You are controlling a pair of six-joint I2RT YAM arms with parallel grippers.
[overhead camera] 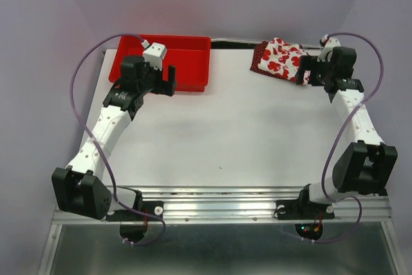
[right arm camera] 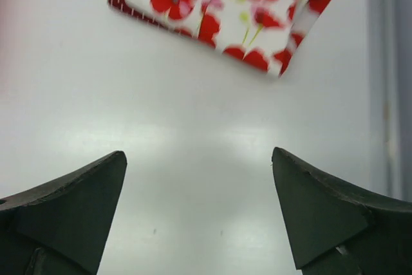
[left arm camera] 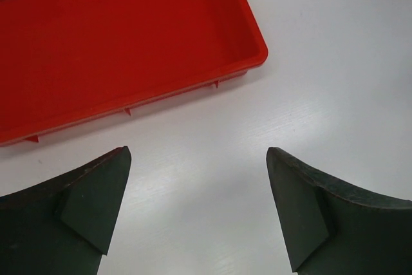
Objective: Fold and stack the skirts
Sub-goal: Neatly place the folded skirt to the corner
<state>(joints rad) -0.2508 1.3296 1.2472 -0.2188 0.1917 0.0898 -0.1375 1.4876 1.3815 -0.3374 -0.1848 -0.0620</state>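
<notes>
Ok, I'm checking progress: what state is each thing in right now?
flowered skirt: folded, lying on the dotted skirt.
dotted skirt: underneath, edge showing.
red tray: nothing seen inside.
left gripper: open, holding nothing.
right gripper: open, holding nothing.

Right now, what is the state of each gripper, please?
Left gripper: open, holding nothing.
Right gripper: open, holding nothing.

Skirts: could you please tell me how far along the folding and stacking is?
Done: the flowered skirt lies folded on the dotted skirt at the far right. In hand: nothing; the left gripper and right gripper are open and empty. Left: apparently nothing.
</notes>
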